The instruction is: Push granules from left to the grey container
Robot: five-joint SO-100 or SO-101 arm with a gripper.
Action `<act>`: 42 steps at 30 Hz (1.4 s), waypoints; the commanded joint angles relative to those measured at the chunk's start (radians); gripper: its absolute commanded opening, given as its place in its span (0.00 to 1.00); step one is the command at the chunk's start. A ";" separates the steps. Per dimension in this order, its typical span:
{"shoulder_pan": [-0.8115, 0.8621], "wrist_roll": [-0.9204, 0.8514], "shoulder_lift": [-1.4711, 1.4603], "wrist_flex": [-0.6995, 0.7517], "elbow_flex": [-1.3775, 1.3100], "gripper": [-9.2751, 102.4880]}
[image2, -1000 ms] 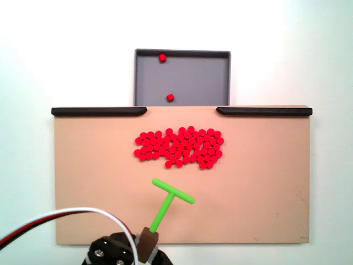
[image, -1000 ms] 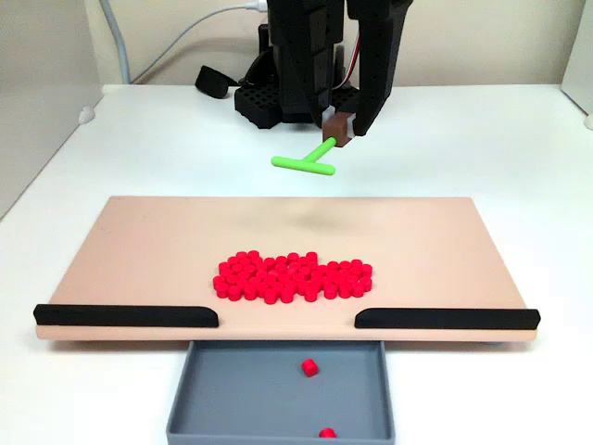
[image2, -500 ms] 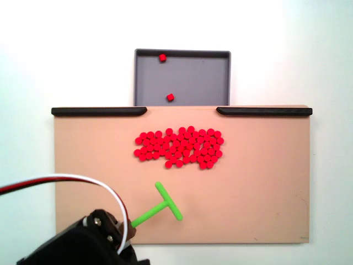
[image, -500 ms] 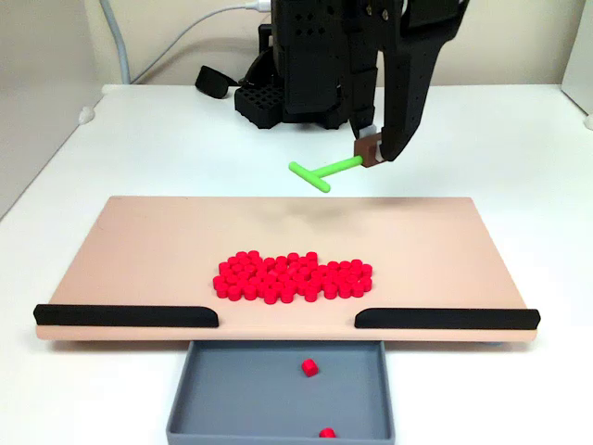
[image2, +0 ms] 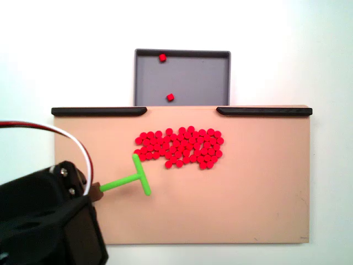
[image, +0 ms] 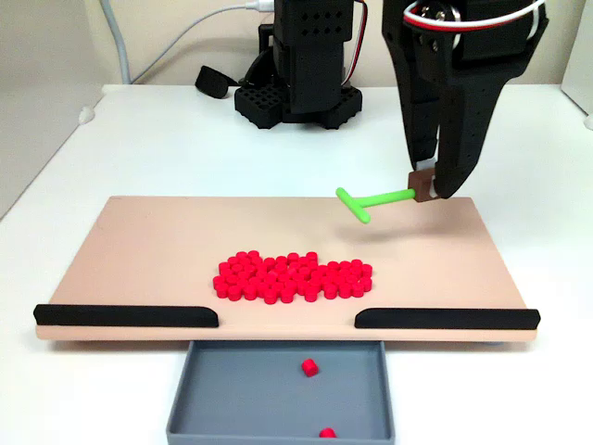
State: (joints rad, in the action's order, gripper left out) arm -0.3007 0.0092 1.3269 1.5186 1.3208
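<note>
In a fixed view the pincer [image: 424,188] grips the brown end of the green pusher [image: 368,200], carrying it level above the board [image: 139,243], so the crossbar can act as a blade. In the other fixed view that crossbar [image2: 141,174] stands just beside the pile's left end, likely to sweep sideways. The granules [image: 293,276] lie heaped mid-board, facing the gap between the black strips [image: 126,315], which probably funnel them. Below the gap waits the tray [image: 243,394] on the desk [image: 519,130], holding two pellets.
</note>
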 commanded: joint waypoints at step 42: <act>-0.044 0.107 -0.258 -0.008 -0.253 0.12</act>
State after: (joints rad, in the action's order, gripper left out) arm -0.3467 0.1120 1.0600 1.5125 1.1045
